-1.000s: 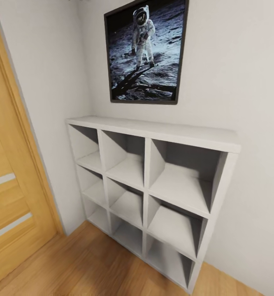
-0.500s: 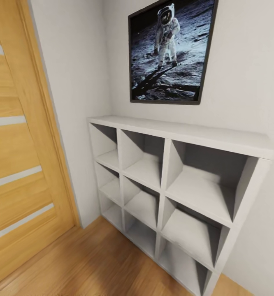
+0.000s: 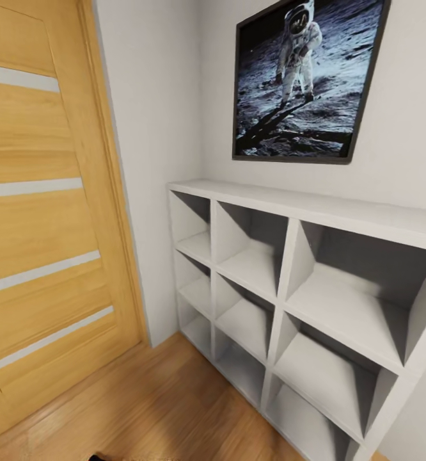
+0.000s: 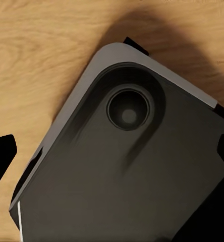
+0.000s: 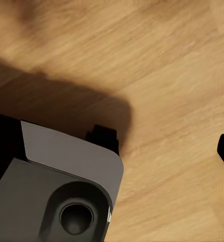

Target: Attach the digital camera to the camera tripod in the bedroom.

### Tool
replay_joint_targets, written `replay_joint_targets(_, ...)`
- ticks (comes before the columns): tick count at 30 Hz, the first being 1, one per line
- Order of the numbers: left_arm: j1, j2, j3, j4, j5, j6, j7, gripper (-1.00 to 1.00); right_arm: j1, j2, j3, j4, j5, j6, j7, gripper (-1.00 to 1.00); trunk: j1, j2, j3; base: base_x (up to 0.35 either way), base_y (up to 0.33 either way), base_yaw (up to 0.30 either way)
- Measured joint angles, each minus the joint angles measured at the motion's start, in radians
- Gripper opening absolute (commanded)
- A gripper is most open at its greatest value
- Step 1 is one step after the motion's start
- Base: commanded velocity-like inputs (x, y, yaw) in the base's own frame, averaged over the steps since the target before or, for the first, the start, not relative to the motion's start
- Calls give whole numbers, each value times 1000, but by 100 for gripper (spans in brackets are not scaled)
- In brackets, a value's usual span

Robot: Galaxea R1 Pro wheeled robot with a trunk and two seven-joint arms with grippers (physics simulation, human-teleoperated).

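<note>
Item count, head view:
- One wooden door [image 3: 47, 211], with four pale horizontal stripes.
- One framed astronaut picture [image 3: 306, 80] on the wall.
- One white cube shelf [image 3: 302, 211]; nine compartments visible, arranged in three columns of three.

The head camera has swung left, so the whole picture has slid to the right. More of the wooden door [image 3: 47, 211] now shows at the left. The white cube shelf [image 3: 315, 301] and the astronaut poster [image 3: 306, 80] sit further right, the shelf's right end cut off.
</note>
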Motion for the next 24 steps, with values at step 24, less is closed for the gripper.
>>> replay_joint_targets(24,0,1,-1,0,-1,0,0,100,0,-6,0,1,0,-13,0,100,0,0,0,0,0,238)
